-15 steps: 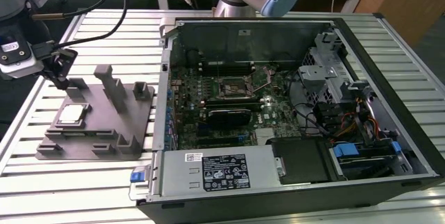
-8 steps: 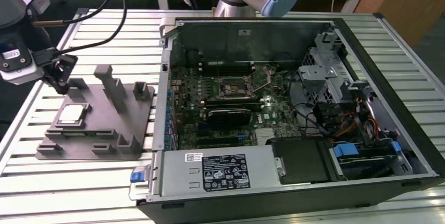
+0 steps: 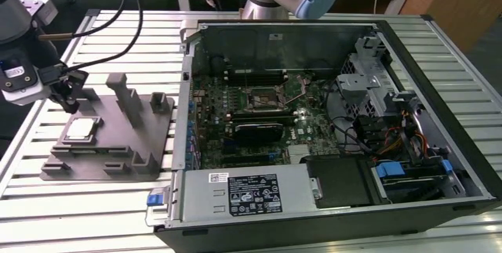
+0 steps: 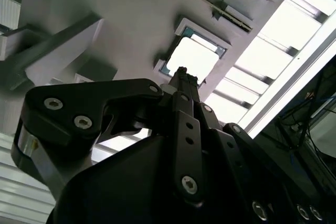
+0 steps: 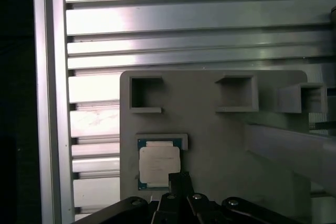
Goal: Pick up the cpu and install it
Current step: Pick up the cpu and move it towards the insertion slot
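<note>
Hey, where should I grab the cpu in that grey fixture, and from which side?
Probably by two opposite edges, coming straight down from above. The cpu lies flat, metal top up, in a shallow pocket of the grey fixture, whose rim would block a sideways approach.

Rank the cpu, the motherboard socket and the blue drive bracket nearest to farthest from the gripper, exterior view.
1. cpu, on the grey fixture, just by the gripper.
2. motherboard socket, mid-case, near the exterior view's centre.
3. blue drive bracket, case's far right side.
</note>
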Robot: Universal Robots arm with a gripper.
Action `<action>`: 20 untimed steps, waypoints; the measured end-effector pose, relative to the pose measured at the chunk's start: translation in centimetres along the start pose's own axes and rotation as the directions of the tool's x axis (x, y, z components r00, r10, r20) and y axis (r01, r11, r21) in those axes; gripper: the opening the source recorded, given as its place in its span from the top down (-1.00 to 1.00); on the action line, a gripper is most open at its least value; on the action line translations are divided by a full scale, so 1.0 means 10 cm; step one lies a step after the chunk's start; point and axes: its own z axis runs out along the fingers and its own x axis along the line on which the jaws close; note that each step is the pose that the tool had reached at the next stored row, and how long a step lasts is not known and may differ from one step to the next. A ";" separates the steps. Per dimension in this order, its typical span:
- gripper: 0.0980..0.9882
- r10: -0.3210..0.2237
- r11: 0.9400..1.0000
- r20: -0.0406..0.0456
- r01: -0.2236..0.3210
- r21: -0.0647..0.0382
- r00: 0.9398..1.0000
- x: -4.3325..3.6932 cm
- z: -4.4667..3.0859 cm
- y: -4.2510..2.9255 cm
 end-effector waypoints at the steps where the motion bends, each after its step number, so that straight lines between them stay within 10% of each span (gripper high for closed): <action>1: 0.98 0.000 1.000 0.000 0.000 0.000 1.000 0.001 0.017 -0.008; 20: 0.98 0.000 1.000 0.000 0.000 0.000 1.000 0.113 0.358 -0.052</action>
